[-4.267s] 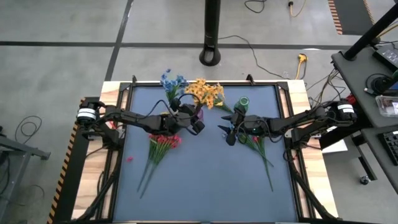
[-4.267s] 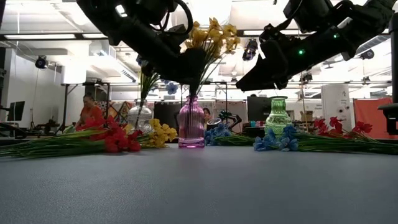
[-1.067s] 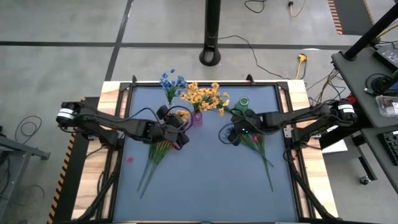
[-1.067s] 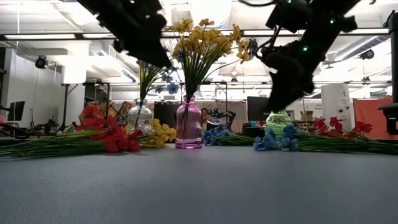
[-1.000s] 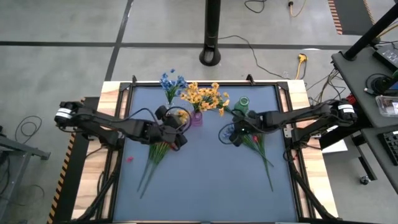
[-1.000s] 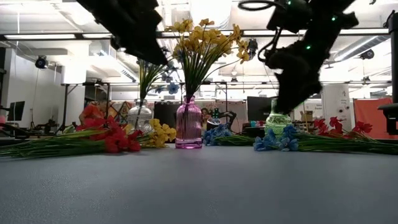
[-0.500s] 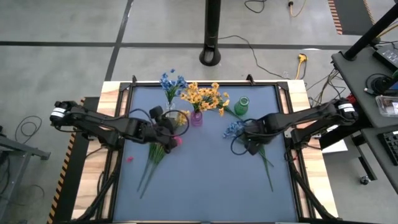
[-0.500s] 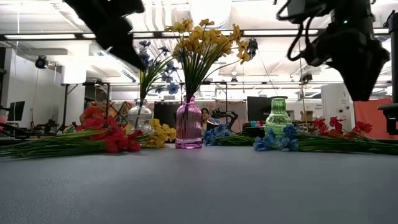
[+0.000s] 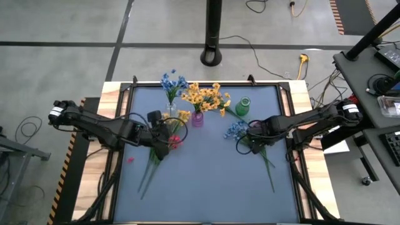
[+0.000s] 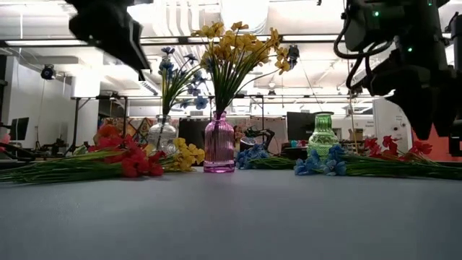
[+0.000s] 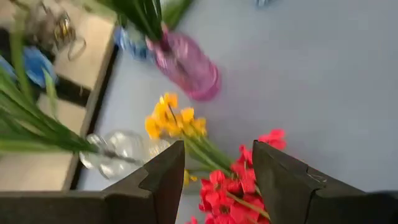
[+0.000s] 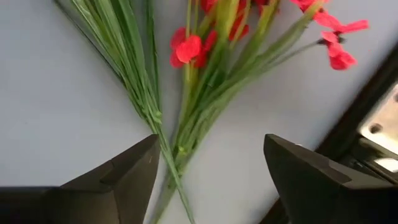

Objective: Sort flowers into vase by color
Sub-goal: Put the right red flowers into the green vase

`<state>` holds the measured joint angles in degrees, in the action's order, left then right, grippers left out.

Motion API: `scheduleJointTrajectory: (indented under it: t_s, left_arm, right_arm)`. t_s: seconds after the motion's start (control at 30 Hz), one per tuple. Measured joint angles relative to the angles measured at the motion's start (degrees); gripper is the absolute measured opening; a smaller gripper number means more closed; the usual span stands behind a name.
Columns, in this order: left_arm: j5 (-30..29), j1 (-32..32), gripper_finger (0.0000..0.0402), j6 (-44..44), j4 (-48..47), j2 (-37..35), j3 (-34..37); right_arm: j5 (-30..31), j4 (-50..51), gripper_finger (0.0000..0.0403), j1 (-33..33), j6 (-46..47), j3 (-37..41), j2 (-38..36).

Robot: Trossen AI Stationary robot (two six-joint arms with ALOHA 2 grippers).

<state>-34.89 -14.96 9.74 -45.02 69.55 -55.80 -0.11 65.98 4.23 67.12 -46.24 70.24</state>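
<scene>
Loose artificial flowers, long-stemmed, sorted in part. Landmark: pink ribbed glass vase (image 9: 197,119), filled with yellow-orange blossoms (image 9: 206,95).

- Red-blossomed sprigs (image 9: 173,141): laid flat on the blue-grey table mat (image 9: 206,187), left of and nearer than the pink vase; stems run away toward the near-left. One loose yellow sprig (image 11: 174,118) lies between them and the vase.
- Left gripper (image 11: 214,171): held directly above the red heads, fingers part open, nothing held. Nearer arm for this bunch.
- Blue sprigs (image 9: 235,129) and red sprigs (image 12: 211,43): right of the vase; stems trail near-right.
- Right gripper (image 12: 211,168): above these stems, part open, empty.
- Clear vase (image 10: 162,135) holds blue; green vase (image 10: 323,136) appears empty.
- No legible writing.
</scene>
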Motion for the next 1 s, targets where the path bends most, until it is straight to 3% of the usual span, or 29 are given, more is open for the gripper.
scheduleJointTrajectory:
  t_s: [0.23,0.77,1.0]
  left_arm:
    - [-7.6,-0.2,0.0171,-6.2,4.6,-0.8,-2.4]
    - [-8.2,-0.5,0.0171,-7.8,3.3,-0.8,-1.1]
    - [-8.2,-0.4,0.0171,-7.8,3.5,-0.7,-1.1]
  right_arm:
    - [1.5,-6.9,0.0295,-0.7,1.8,3.6,0.0]
    - [1.6,-20.9,0.0288,-1.2,5.1,12.9,0.0]
    - [1.6,-21.5,0.0252,-1.2,4.9,13.8,0.0]
